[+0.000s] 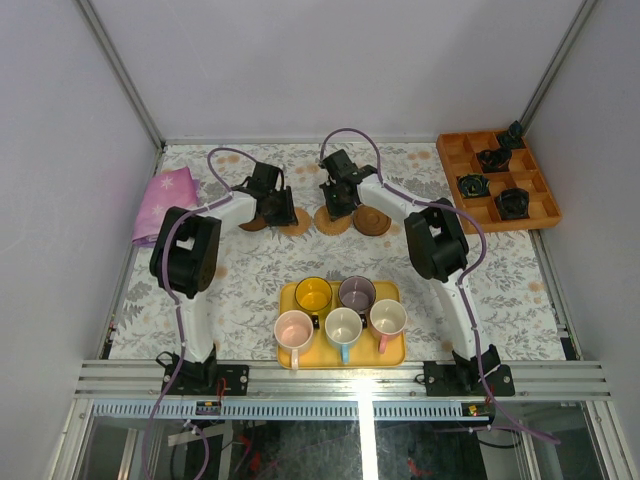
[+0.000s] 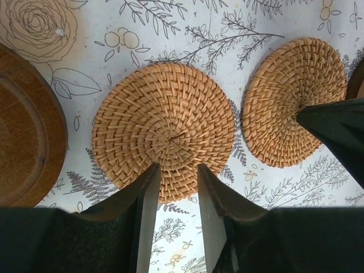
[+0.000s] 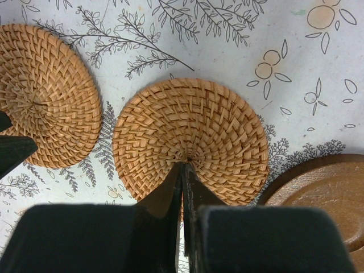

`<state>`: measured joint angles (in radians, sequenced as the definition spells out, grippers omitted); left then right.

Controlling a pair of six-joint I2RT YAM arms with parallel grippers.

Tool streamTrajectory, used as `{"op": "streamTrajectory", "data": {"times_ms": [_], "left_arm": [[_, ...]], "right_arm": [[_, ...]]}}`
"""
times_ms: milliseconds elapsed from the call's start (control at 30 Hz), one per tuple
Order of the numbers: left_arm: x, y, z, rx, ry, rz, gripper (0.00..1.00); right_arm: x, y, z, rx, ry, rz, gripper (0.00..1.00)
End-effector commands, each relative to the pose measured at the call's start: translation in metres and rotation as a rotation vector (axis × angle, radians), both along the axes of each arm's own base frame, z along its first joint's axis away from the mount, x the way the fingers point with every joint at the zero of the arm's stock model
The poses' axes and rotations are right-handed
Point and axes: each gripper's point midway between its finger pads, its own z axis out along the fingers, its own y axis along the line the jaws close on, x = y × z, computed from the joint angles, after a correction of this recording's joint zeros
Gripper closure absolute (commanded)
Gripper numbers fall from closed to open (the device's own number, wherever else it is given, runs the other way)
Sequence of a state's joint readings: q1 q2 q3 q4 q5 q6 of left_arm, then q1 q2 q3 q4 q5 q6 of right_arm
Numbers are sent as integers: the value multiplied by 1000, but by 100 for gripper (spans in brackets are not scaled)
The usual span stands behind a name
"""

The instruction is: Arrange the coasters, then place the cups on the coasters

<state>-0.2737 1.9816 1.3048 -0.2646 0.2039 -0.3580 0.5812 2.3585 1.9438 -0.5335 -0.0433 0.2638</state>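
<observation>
Left wrist – left gripper (image 2: 178, 173) parted above woven coaster (image 2: 165, 125); right gripper (image 3: 183, 168) pressed together – tips over second woven coaster (image 3: 193, 128).

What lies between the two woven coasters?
Only a narrow strip of flowered tablecloth: in the left wrist view the central woven coaster and the other woven coaster lie apart, not touching.

left wrist: left dark coaster (image 2: 28, 131) cut by left edge, near rim of left woven coaster (image 2: 165, 125) hidden behind left gripper (image 2: 178, 169) fingers, can't tell if touching. right wrist: near rim of right woven coaster (image 3: 190, 131) hidden under right gripper (image 3: 183, 166), right dark coaster (image 3: 324, 193) cut by right edge. top view: black objects (image 1: 493, 158) in orange box (image 1: 446, 152) too small to identify
</observation>
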Motion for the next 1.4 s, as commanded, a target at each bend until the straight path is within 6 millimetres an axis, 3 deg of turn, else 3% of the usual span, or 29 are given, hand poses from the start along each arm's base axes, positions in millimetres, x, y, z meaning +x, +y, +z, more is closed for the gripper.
{"op": "streamTrajectory", "data": {"times_ms": [0,333,500,567,733,767,900,1067,1267,1367], "left_arm": [[11,-3,5,-19,-21,-6,68],[30,-9,32,-41,-90,-24,68],[35,-7,56,-34,-150,-24,68],[35,-4,68,-31,-184,-22,68],[30,6,101,-35,-288,-6,57],[30,9,109,-37,-310,-1,55],[22,16,131,-39,-386,5,30],[7,25,157,-28,-484,6,22],[-7,43,204,-5,-685,56,20],[-13,55,226,8,-773,109,14]], "right_arm": [[1,4,6,0,-9,31,99],[23,15,65,53,-146,51,95],[29,3,98,34,-233,11,91],[30,-8,111,8,-283,-19,87],[31,-44,151,-40,-432,-123,52],[31,-52,158,-46,-456,-146,50],[30,-90,187,-93,-562,-271,47],[23,-144,228,-182,-730,-461,3],[15,-191,254,-143,-872,-686,1],[12,-195,253,-162,-856,-665,1]]}}
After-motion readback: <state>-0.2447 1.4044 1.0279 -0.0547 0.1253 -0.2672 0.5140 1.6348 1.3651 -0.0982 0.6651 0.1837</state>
